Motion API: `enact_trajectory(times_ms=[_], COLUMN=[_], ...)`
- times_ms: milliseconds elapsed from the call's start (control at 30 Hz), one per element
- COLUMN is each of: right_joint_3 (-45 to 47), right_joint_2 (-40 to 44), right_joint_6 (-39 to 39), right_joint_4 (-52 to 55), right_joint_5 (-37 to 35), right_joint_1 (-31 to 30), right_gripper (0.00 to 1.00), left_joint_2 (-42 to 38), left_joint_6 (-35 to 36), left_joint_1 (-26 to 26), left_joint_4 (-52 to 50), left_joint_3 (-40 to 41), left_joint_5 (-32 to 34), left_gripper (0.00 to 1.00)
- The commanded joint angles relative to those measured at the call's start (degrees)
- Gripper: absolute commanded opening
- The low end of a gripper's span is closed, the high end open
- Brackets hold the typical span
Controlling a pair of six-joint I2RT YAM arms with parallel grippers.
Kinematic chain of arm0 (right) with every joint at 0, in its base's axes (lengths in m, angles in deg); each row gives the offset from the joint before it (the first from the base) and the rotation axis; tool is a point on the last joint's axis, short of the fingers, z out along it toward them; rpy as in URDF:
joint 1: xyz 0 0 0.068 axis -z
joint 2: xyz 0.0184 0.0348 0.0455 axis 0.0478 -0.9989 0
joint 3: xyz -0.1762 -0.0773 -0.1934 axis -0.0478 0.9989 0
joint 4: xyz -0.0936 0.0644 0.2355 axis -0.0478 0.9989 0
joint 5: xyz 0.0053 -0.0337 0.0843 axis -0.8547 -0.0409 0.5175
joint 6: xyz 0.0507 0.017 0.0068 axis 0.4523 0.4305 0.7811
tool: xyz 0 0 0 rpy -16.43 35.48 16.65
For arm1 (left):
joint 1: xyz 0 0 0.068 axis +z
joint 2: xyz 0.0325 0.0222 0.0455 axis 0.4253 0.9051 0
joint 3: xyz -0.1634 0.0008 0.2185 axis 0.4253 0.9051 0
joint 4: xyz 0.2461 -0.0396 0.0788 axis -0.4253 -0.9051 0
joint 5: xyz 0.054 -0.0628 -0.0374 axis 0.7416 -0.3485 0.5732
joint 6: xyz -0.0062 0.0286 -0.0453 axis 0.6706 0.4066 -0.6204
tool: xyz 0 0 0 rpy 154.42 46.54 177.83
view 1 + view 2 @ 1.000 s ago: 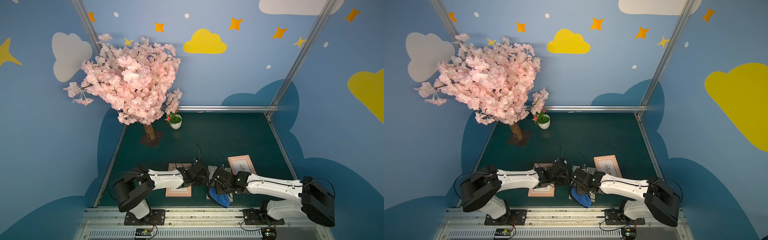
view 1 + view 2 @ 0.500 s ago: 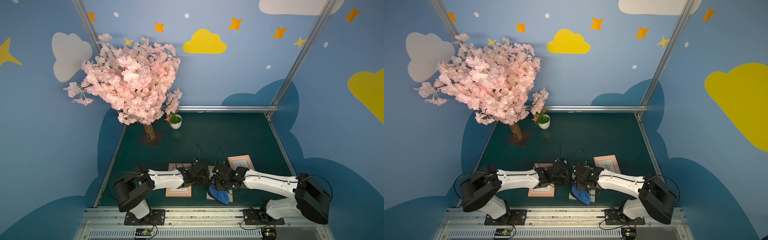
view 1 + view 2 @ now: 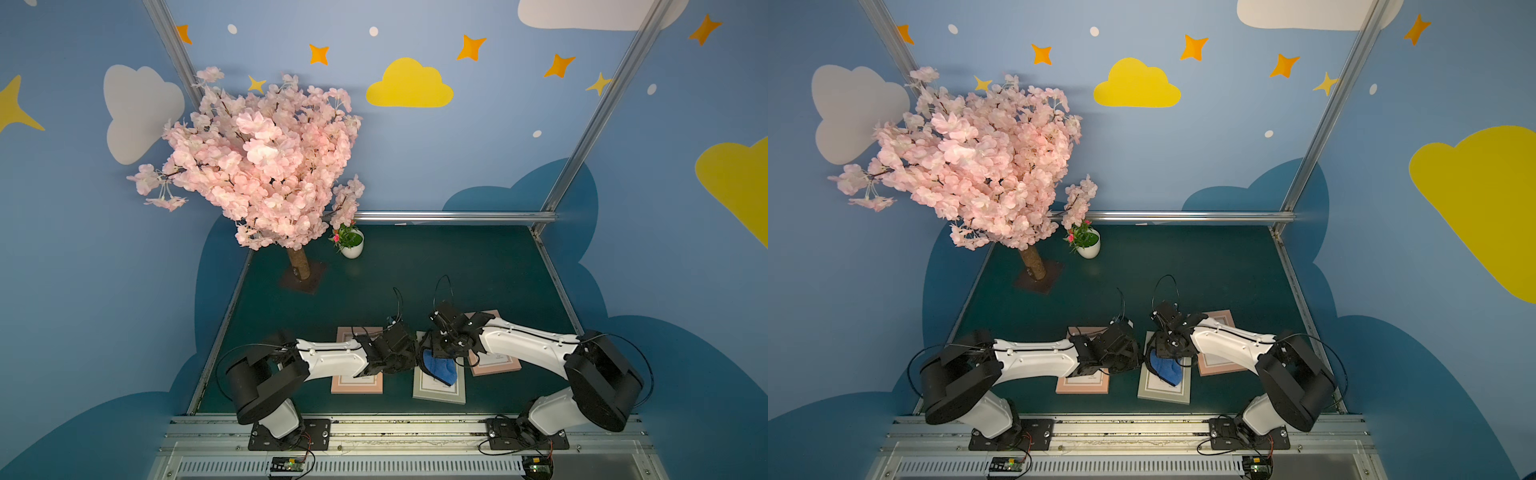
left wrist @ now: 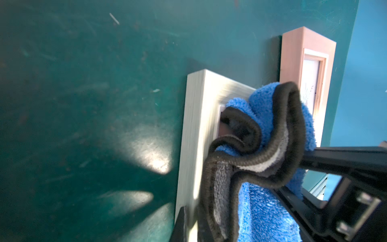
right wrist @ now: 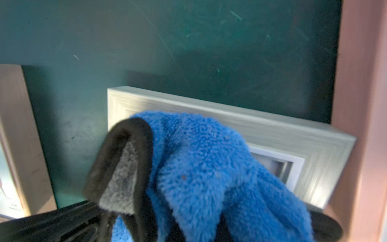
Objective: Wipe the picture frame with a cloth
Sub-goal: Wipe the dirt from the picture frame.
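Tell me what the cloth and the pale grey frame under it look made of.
The cloth: plush microfibre, probably; fuzzy blue pile, grey reverse, black stitched edge. The pale grey frame: looks like wood or wood-look plastic, matt, with fine brushed grain lines; which, I cannot tell.

Blue plush cloth (image 3: 441, 369), dark-edged, grey reverse, bunched atop far half of picture frame (image 3: 438, 395). Picture frame pale grey-white, lying flat on green surface (image 3: 415, 270), slightly skewed.

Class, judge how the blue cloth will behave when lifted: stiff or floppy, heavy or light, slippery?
Probably floppy: the cloth bunches into loose folds where it is held. Likely light, being soft plush. Its fuzzy pile should grip rather than slip.
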Motion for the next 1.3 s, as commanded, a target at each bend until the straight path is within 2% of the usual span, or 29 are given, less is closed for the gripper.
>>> enact_trajectory(times_ms=[0,133,400,700,933,1267], right_joint_3=[2.8,4.3,7.1,9.0,8.0,4.3], right_joint_2=[-0.5,2.2,7.8,9.6,6.1,0.5], right_joint_6=[-0.6,0.6,5.8,10.1,9.1,0.8], right_joint_4=[2.4,4.3,10.0,11.8,11.0,3.9], right_joint_5=[-1.8,-1.0,-1.1,-0.9,-4.0,-3.6], right_joint_1=[1.1,-0.9,-10.6,-16.9,-15.7,-4.6], right_gripper=[0.0,0.0,0.0,0.0,0.0,0.0], left_joint_2=[3.6,3.5,3.6,3.5,3.3,3.1], left_joint_6=[-0.4,-0.4,-0.4,-0.4,-0.5,-0.8], left_joint_1=[-0.1,-0.1,-0.1,-0.1,-0.1,-0.1], left_joint_4=[-13.7,-14.0,-14.2,-14.5,-14.7,-14.8], left_joint_3=[3.5,3.4,3.4,3.2,3.3,3.2], left_joint_5=[2.2,2.4,2.6,2.7,2.8,2.8], left_gripper=[0.1,0.1,0.1,0.09,0.09,0.09])
